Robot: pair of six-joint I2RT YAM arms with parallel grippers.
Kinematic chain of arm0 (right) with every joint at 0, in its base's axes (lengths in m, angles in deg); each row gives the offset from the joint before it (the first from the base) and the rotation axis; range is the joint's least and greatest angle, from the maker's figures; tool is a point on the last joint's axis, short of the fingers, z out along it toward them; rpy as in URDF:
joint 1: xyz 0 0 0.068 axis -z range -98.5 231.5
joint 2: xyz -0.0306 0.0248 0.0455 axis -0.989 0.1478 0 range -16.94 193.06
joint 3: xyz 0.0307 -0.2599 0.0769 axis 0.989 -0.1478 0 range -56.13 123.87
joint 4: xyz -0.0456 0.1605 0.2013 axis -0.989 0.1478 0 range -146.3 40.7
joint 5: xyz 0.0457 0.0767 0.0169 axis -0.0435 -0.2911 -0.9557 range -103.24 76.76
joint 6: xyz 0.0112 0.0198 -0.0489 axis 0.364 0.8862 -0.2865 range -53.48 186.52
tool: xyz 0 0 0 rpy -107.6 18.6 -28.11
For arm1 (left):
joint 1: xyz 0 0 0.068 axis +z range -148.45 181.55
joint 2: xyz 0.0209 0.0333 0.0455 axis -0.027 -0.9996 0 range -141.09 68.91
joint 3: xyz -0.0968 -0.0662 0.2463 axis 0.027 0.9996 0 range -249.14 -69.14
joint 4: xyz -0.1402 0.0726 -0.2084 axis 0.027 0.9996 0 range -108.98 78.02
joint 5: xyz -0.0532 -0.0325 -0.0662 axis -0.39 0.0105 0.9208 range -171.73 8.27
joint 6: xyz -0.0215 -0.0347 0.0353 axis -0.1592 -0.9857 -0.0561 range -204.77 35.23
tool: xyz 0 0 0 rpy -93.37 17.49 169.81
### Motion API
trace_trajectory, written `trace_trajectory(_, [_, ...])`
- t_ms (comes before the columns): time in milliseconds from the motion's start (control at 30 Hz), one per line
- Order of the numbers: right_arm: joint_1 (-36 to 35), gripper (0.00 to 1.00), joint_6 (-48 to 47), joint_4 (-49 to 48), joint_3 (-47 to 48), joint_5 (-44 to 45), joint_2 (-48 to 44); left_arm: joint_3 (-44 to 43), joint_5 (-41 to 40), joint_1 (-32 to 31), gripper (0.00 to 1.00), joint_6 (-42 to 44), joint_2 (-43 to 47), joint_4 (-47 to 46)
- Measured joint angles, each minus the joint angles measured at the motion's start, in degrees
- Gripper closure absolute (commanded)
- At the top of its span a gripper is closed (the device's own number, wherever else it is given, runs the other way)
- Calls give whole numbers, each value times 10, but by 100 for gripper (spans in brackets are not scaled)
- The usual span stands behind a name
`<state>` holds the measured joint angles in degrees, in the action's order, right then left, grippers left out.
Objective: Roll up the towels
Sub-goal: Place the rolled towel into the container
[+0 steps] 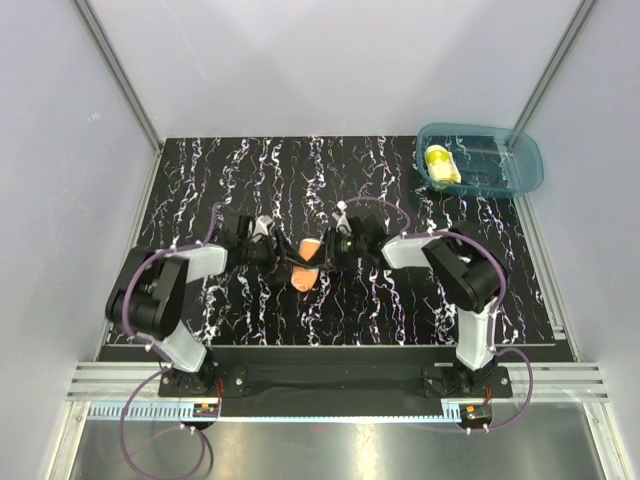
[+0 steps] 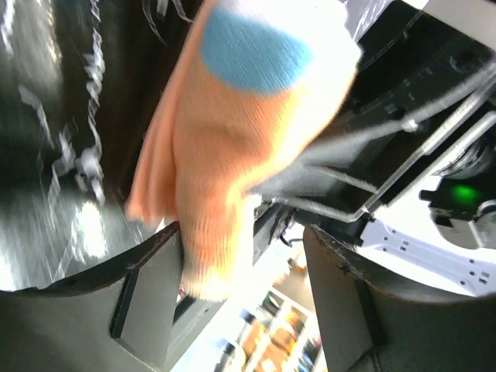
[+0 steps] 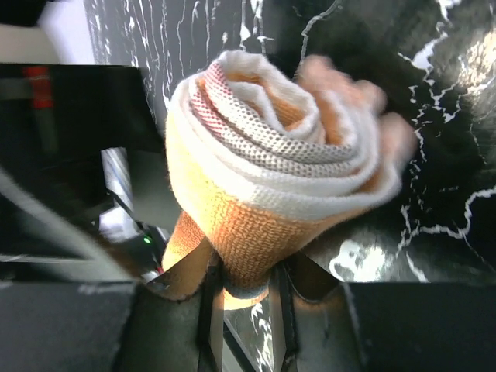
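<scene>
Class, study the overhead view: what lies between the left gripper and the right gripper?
The rolled orange cloth towel with a light-blue patch lies between the left gripper and the right gripper; the top external view shows this.

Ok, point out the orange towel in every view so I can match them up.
Top external: the orange towel sits just below picture centre, mid-table.
Left wrist: it fills the upper middle, hanging down.
Right wrist: it is rolled at picture centre, spiral end toward the camera.
Shared landmark: the black table with white veins.
</scene>
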<state>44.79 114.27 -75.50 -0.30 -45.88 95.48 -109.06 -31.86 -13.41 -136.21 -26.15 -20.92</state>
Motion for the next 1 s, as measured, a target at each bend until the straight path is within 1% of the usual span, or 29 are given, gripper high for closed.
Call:
trace_trajectory(133, [17,100,-76,105,34,2,-43,-32,-66,-1,34,31,123,137])
trace_trajectory(233, [56,100,-131,186,57,0,-83,-111,-121,-5,32,51,219,239])
trace_trajectory(333, [118,100,-190,277,98,2,-121,-205,-160,-10,31,62,306,299])
trace_trajectory(433, [179,100,-258,381,180,23,-141,-288,-174,-19,29,64,369,331])
trace_trajectory(467, [194,100,-282,416,214,37,-143,-313,-174,-22,23,62,384,339])
trace_trajectory(567, [232,100,-340,498,316,75,-143,-388,-172,-24,20,57,406,369])
trace_trajectory(667, [264,100,-379,558,397,109,-136,-477,-169,-24,17,50,399,398])
trace_trajectory(700, [276,100,-390,582,430,122,-126,-505,-165,-24,15,45,393,400])
trace_trajectory(733, [285,100,-398,595,455,137,-115,-527,-162,-24,10,43,390,401])
trace_trajectory(767, [297,100,-406,611,486,158,-100,-553,-156,-24,4,38,385,403])
trace_trajectory(800, [310,100,-413,632,523,184,-77,-574,-151,-24,1,33,382,402])
trace_trajectory(900, [339,100,-422,673,604,253,-12,-617,-130,-24,1,17,376,401])
trace_trajectory(1000, [366,100,-425,718,683,330,64,-633,-105,-24,1,3,373,387])
